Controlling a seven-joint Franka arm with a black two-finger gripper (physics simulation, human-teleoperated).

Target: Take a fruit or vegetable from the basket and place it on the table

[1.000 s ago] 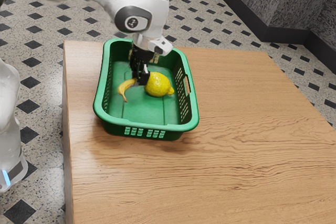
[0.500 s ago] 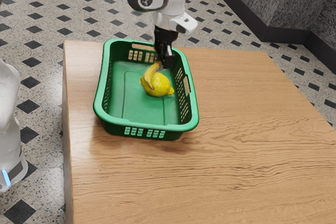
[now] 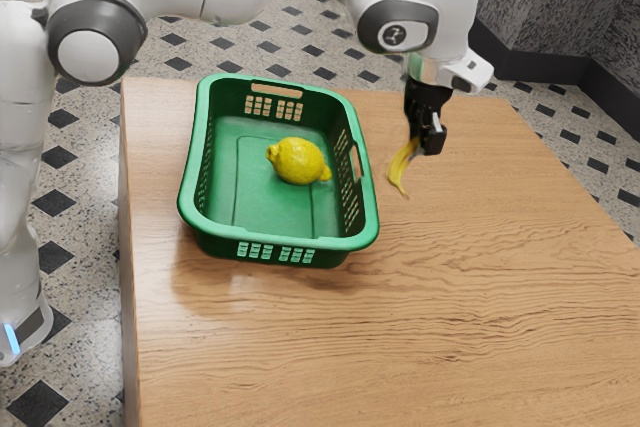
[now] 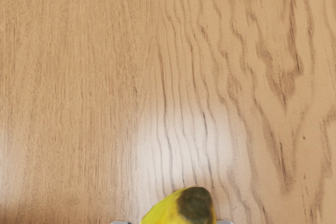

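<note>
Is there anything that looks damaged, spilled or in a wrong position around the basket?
Nothing stands out: the basket stands upright, the lemon lies inside, and the claw holds the banana over the table.

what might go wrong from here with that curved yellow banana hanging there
The banana is gripped near one end, so it might slip from the black two-finger gripper. Its free tip hangs near the green rectangular basket and might knock the rim. Released too high, it could bounce on the wooden table.
</note>
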